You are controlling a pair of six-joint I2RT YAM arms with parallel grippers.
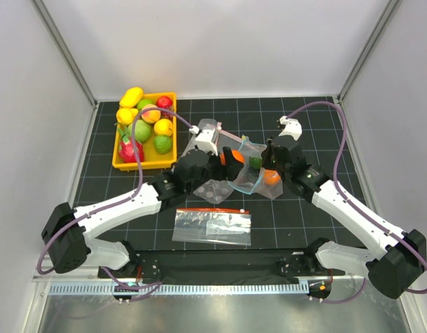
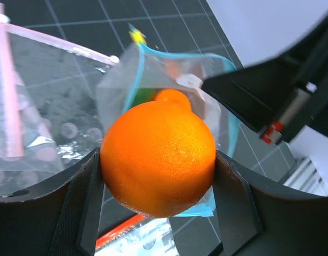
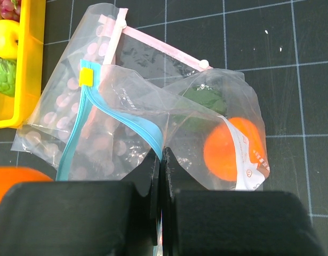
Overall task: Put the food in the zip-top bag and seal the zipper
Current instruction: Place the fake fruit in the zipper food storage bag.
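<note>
Gripping a pebbled, round orange [image 2: 158, 152] between its black fingers, my left gripper [image 2: 159, 176] hangs just at the gaping mouth of the zip-top bag [image 3: 206, 101], which sits near the centre of the black gridded mat [image 1: 303, 229]. My right gripper [image 3: 161, 160] is pressed together on the zipper [image 3: 126, 120], a thin teal strip that curves up and away to a small yellow slider tab [image 3: 86, 76] at 10 o'clock from the pinch. The bag's clear plastic is crinkled and puffed up. Inside lie a second orange fruit [image 3: 228, 149] and a dark green, rough-looking piece [image 3: 204, 101], beside a white printed label [image 3: 249, 162] on the wall. A dotted clear bag [image 3: 52, 114] with a pink strip [image 3: 153, 45] lies partly beneath it. From the top camera, a yellow plastic tray [image 1: 140, 165] heaped with glossy toy fruit stands at 10 o'clock from the bag, and a flat clear bag [image 1: 212, 227] with a red-orange strip lies at 7 o'clock.
</note>
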